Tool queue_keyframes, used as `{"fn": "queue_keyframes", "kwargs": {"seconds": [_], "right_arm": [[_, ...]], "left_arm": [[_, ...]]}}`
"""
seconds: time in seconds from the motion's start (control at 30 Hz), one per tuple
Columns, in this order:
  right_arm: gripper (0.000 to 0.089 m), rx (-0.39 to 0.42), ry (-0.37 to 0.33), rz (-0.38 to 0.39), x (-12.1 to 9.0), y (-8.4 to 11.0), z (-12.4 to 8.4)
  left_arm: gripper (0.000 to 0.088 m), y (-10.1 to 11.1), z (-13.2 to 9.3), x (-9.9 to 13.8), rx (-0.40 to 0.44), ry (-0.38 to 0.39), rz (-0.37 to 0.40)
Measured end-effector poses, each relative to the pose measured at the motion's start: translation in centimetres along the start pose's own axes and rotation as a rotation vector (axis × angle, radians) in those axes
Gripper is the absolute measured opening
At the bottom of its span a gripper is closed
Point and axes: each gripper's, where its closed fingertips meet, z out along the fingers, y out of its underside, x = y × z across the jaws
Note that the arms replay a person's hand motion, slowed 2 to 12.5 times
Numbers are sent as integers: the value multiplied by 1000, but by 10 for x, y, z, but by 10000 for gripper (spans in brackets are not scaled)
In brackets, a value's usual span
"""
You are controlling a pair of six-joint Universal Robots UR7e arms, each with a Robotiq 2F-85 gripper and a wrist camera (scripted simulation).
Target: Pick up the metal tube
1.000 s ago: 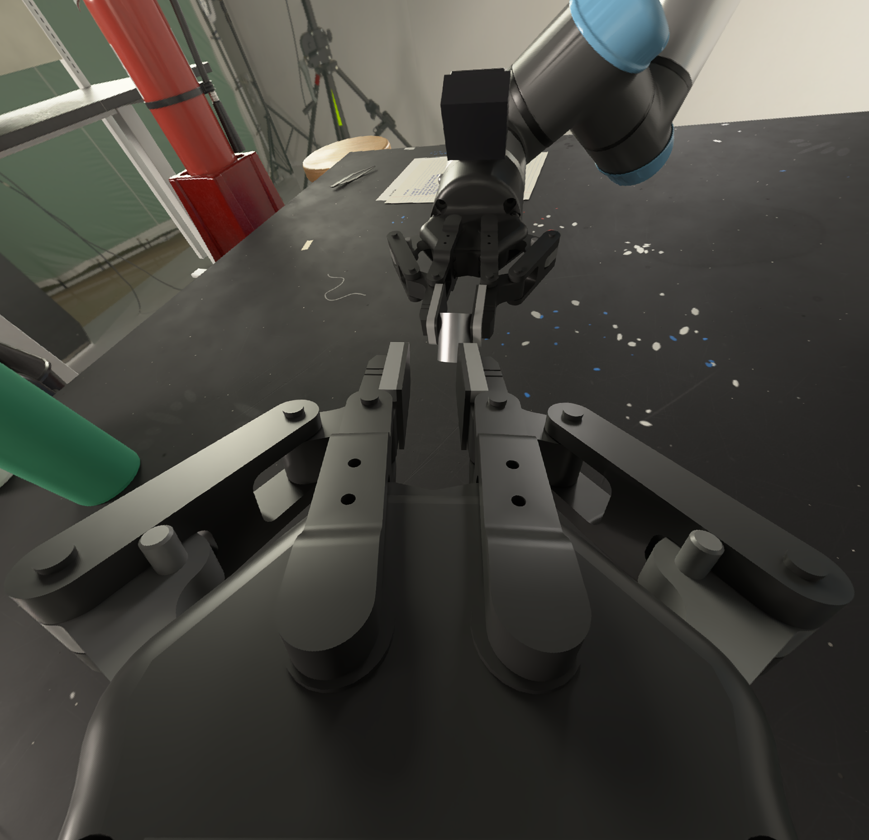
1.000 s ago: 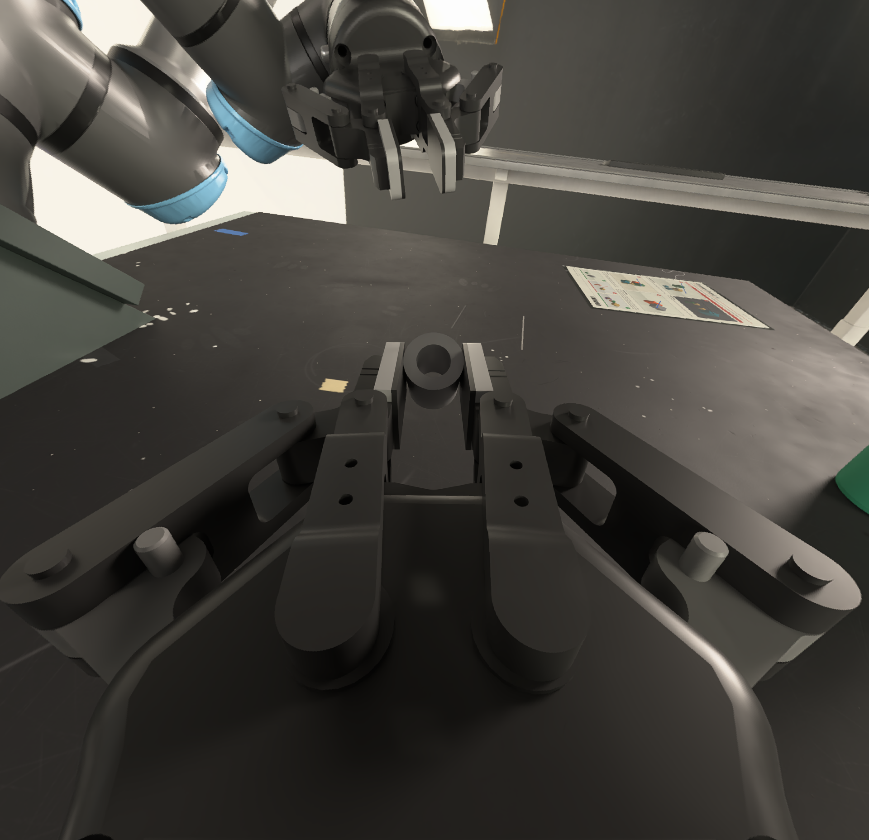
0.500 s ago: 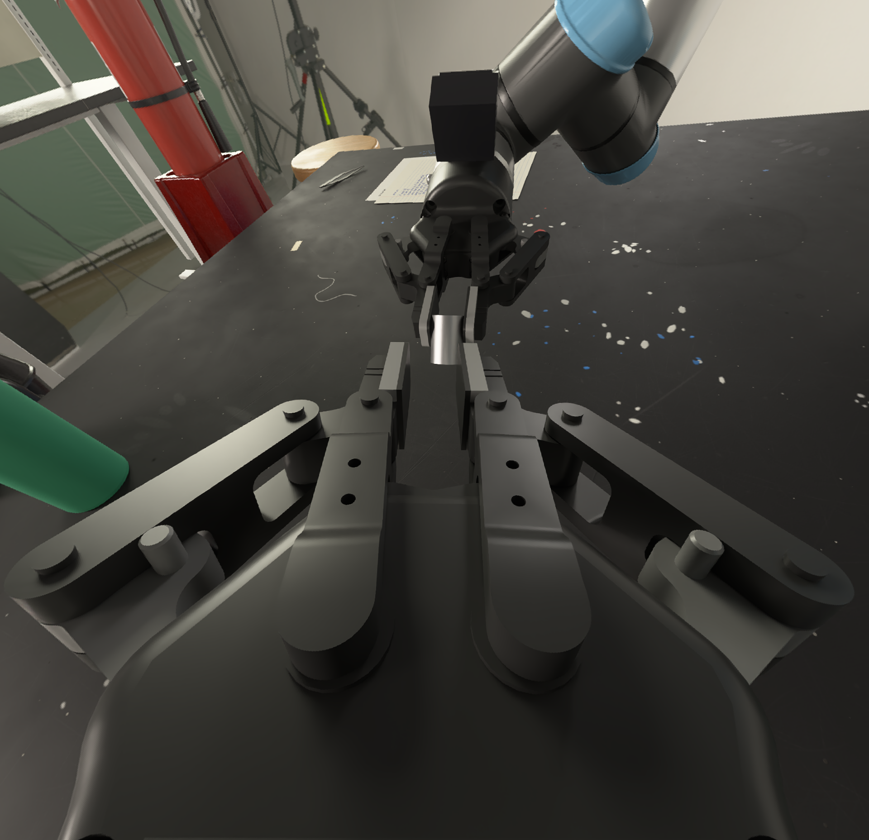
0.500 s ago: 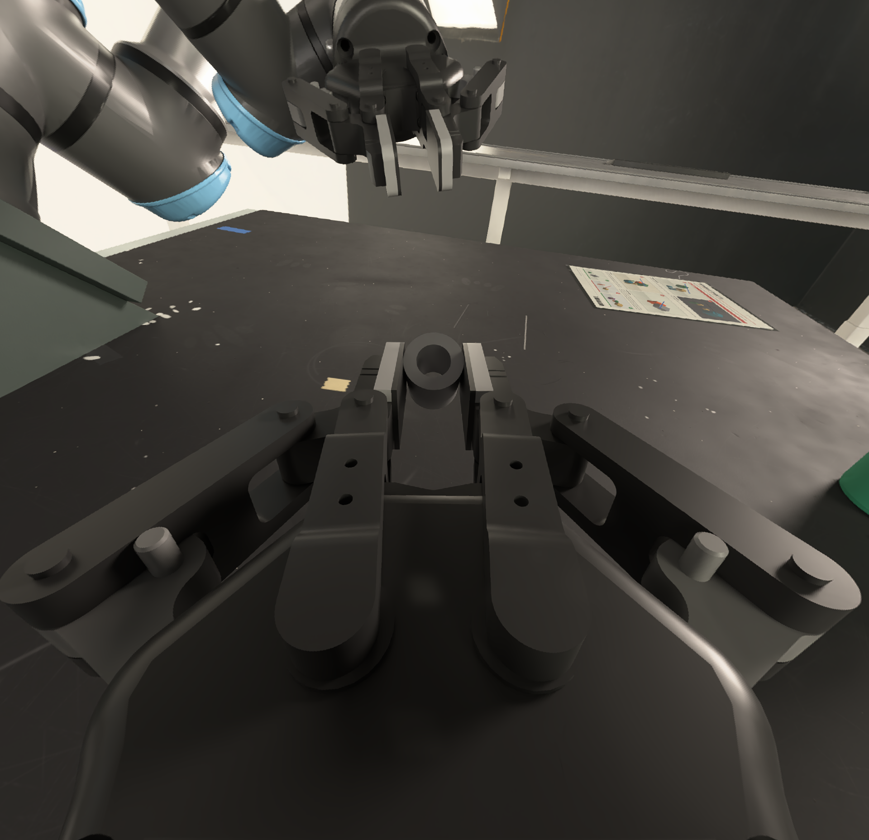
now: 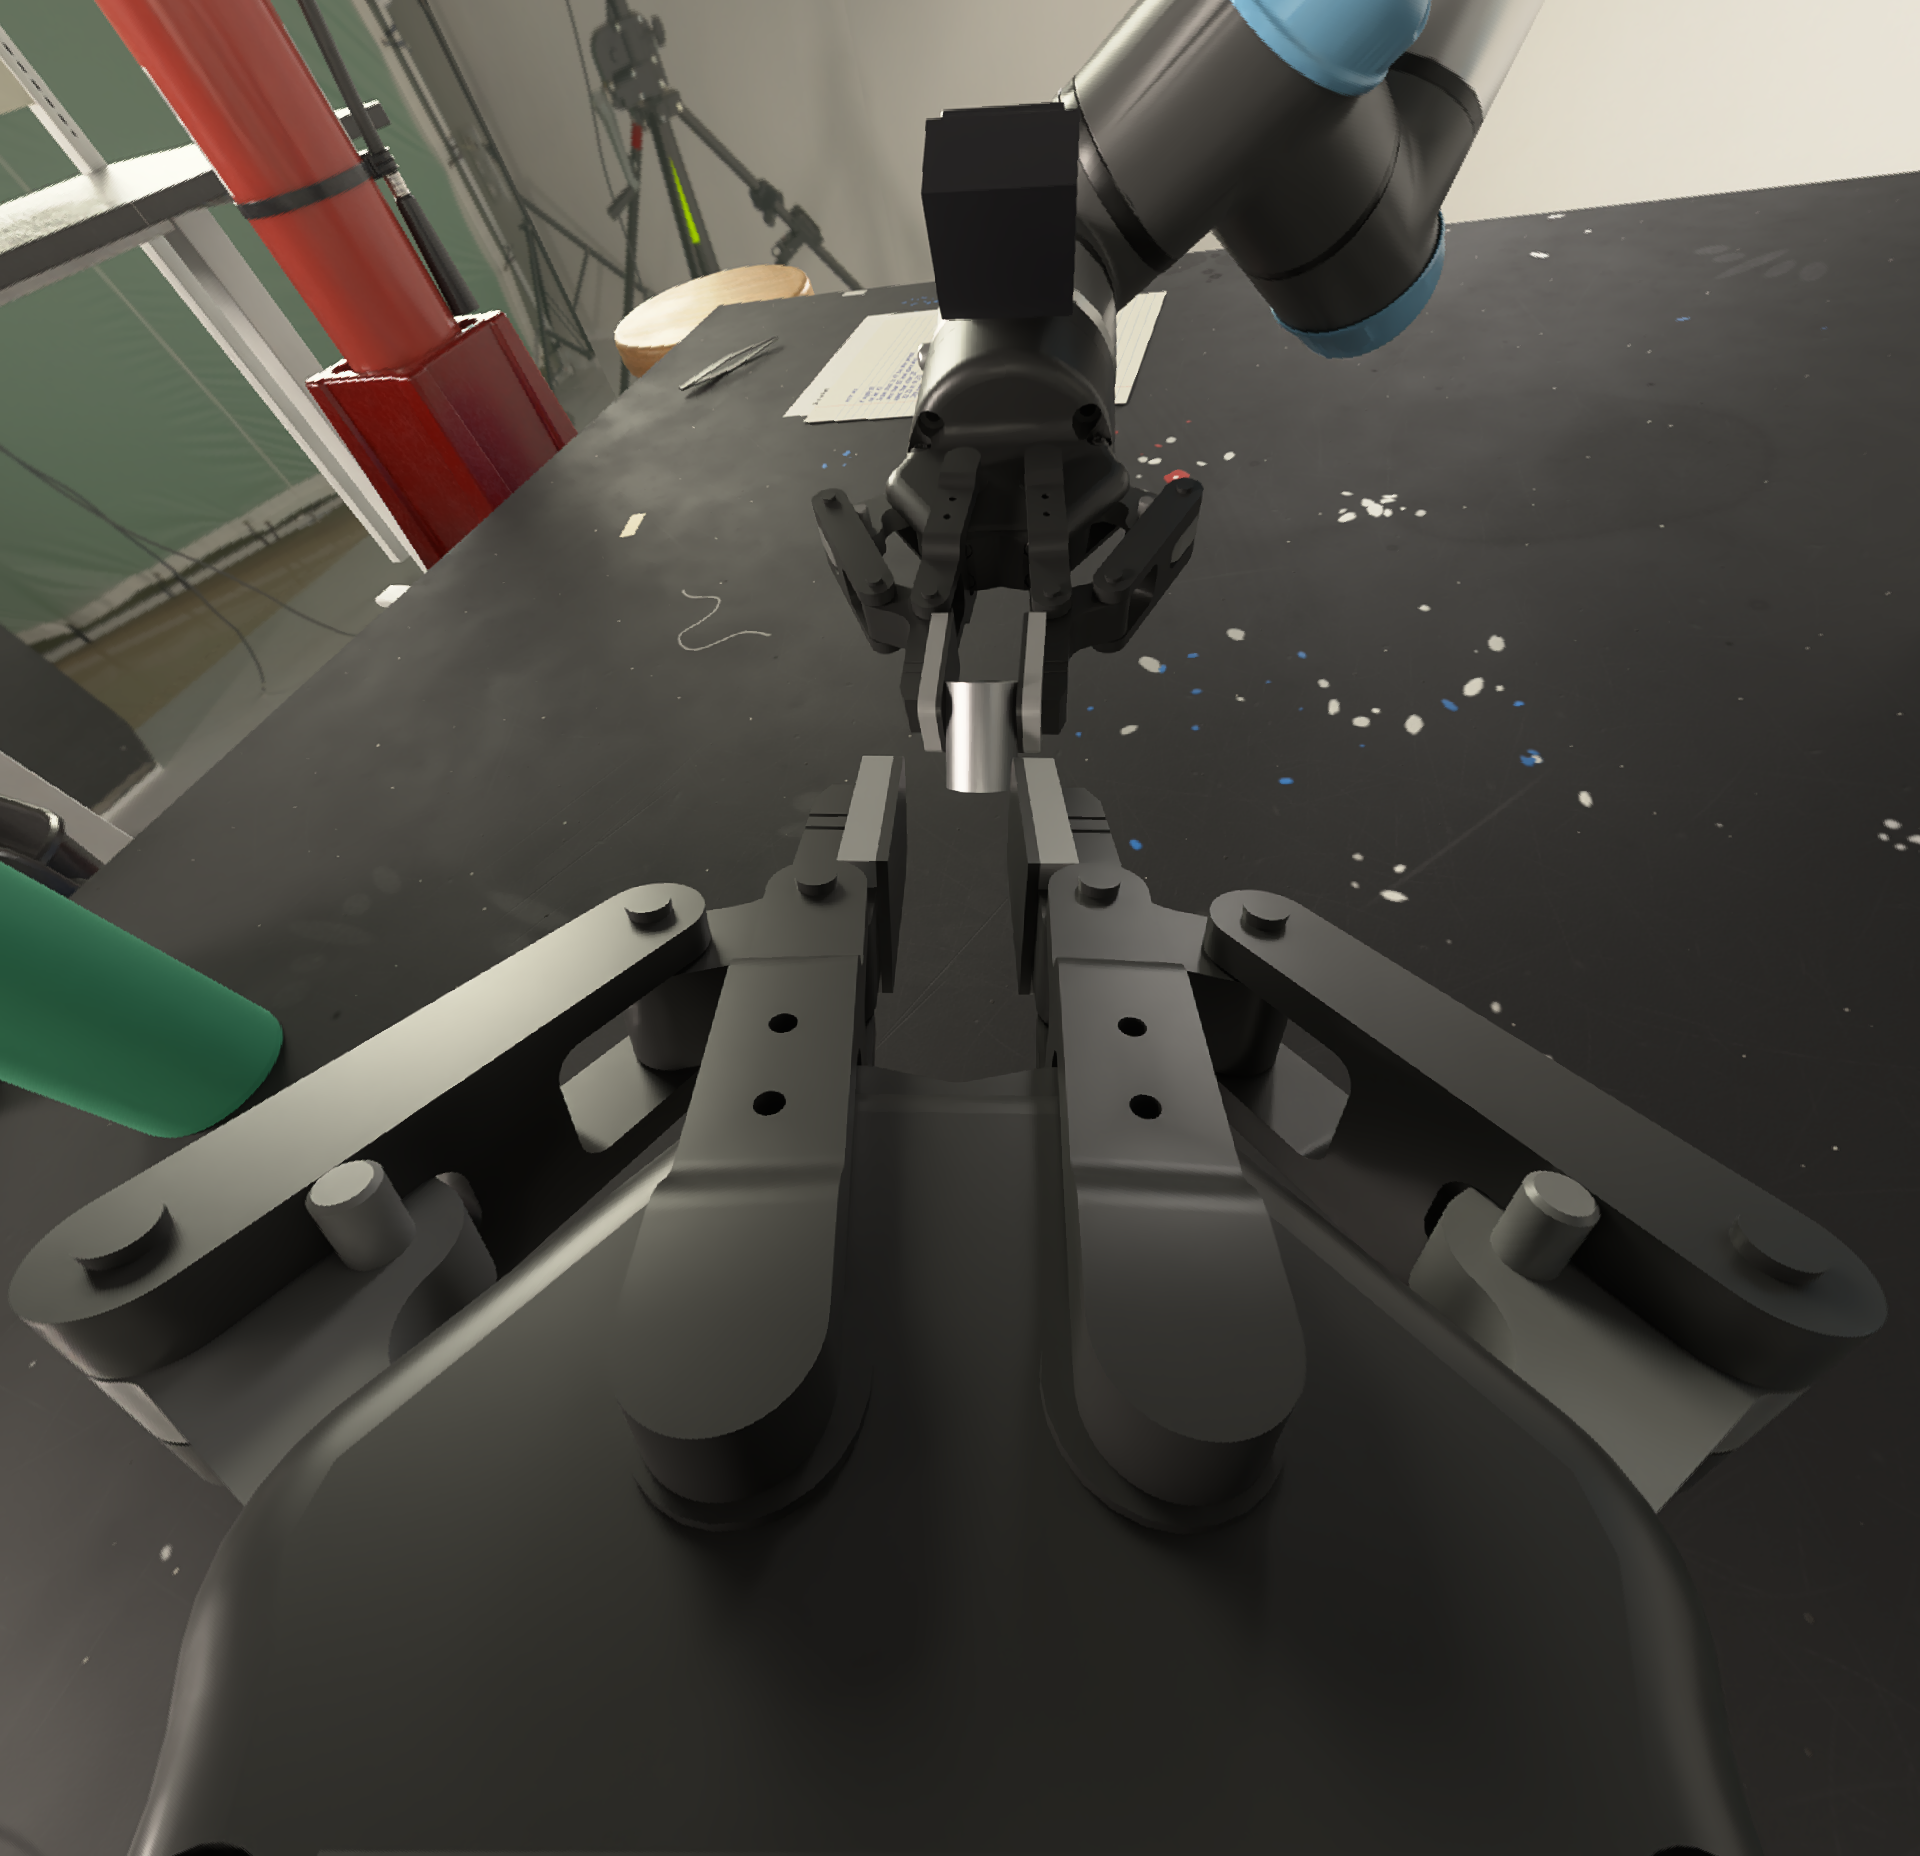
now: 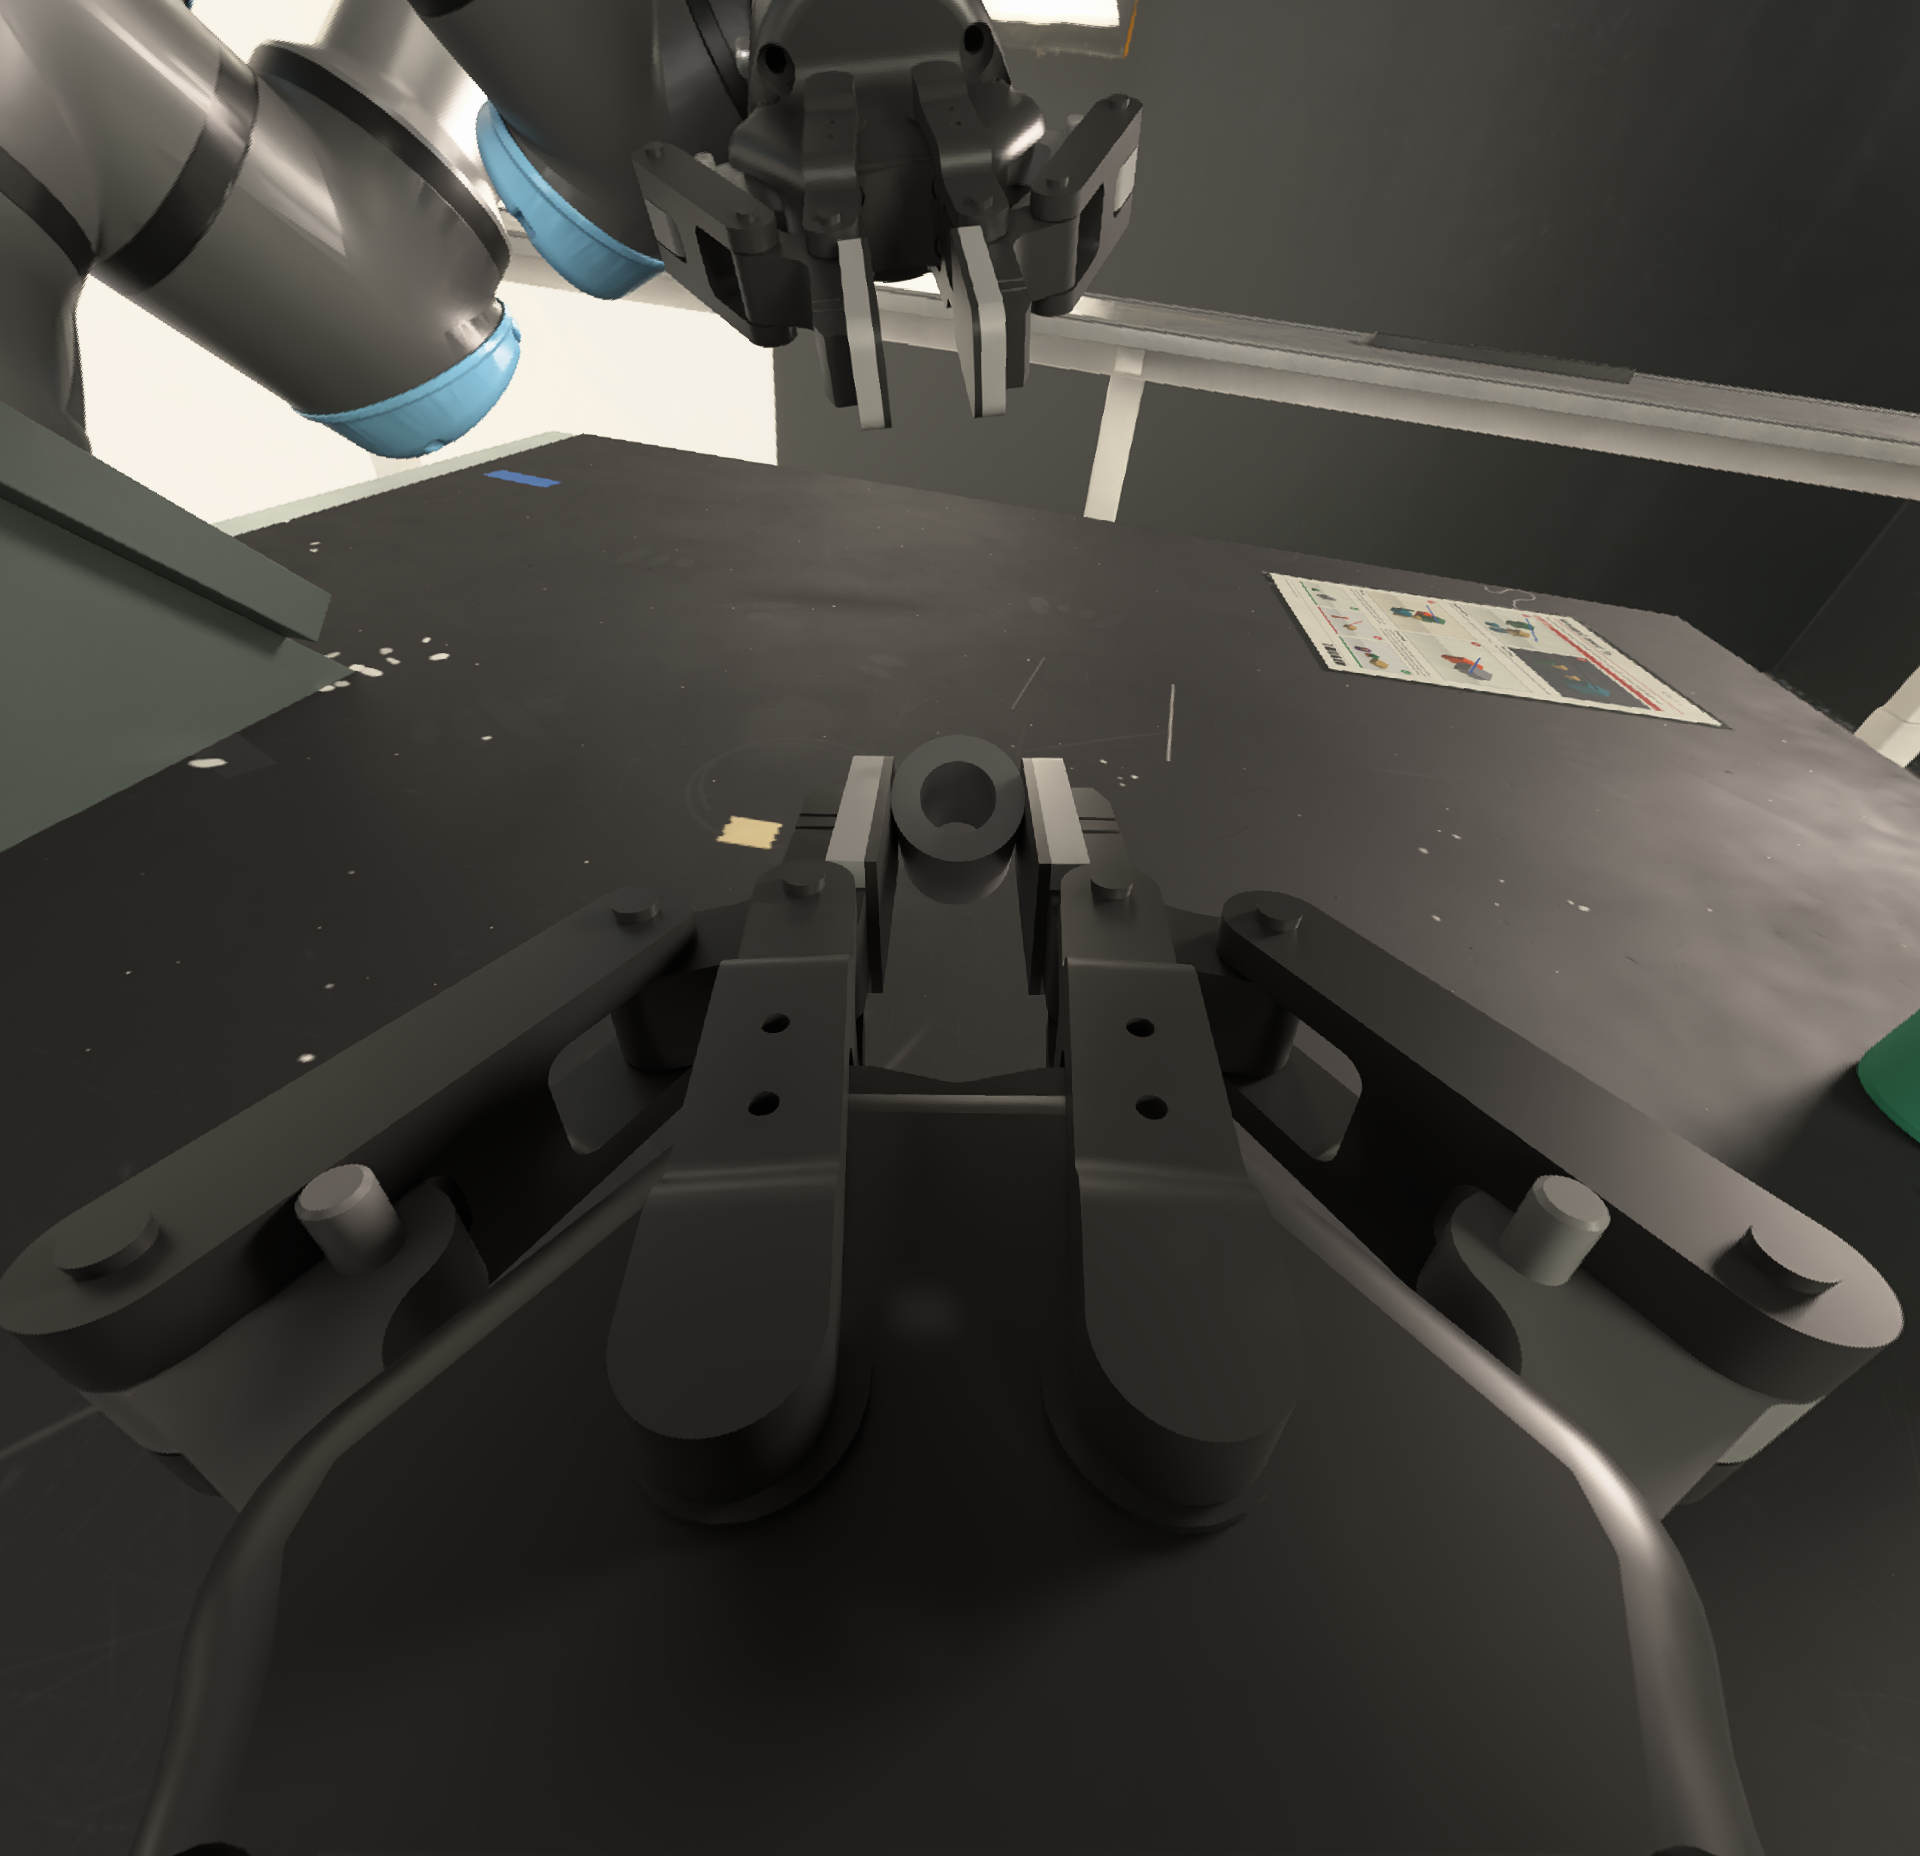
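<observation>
The metal tube is a short shiny cylinder held above the black table. My right gripper is shut on it, one finger on each side, and points toward my left gripper. The left gripper is open and empty, its fingertips just short of the tube's near end. In the right wrist view the tube shows end-on as a dark ring between the fingers of my right gripper. The left gripper hangs above and beyond it, open.
A green object lies at the table's left edge. A red fire extinguisher, a wooden stool and a tripod stand beyond the table. A paper sheet and tweezers lie far back. A printed sheet lies at the right.
The two grippers have drawn slightly closer to each other. The tube stays clamped in the right gripper. The left gripper stays open.
</observation>
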Motion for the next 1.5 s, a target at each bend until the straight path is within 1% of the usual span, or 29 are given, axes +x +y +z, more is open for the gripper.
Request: {"fn": "queue_keyframes", "kwargs": {"seconds": [0.6,0.9,1.07,1.2,1.5], "right_arm": [[209,-26,-2,-16,-2,1,0],[209,-60,-2,-23,-3,3,-2],[209,-59,-3,-27,-4,1,-2],[209,-61,-4,-28,-4,1,-2],[209,-53,-4,-25,-4,0,-4]], "left_arm": [[181,0,0,3,0,15,1],[180,9,2,3,-53,16,1],[180,5,2,4,-41,20,4],[181,7,2,4,-41,20,4],[181,5,3,5,-5,25,-17]]}}
